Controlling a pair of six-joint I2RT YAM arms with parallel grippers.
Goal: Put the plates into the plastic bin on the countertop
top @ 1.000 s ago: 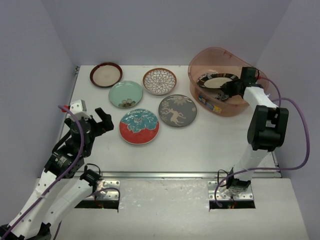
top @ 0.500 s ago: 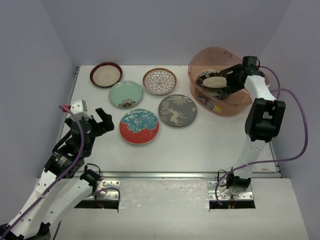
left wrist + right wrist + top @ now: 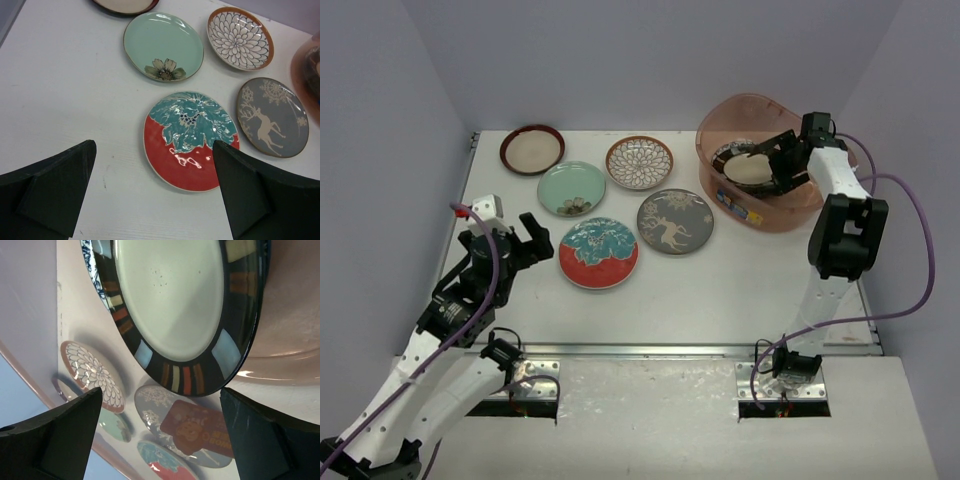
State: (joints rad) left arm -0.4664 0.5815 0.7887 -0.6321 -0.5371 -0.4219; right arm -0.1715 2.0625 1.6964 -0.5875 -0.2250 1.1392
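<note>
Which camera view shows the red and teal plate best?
The left wrist view: the red and teal plate is whole, near and sharp. The top view shows it whole but small. The right wrist view shows only its edge, through the bin wall.

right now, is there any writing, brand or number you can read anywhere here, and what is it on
No text can be read in any view.
Small label on the front wall of the translucent pinkish-orange plastic bin: coloured print, too small and blurred to read. It is clearer through the wall in the right wrist view, but the lettering is backward and still not readable.
Round patterned plates: flowers, a deer, petals and stripes only, no lettering visible.
</note>
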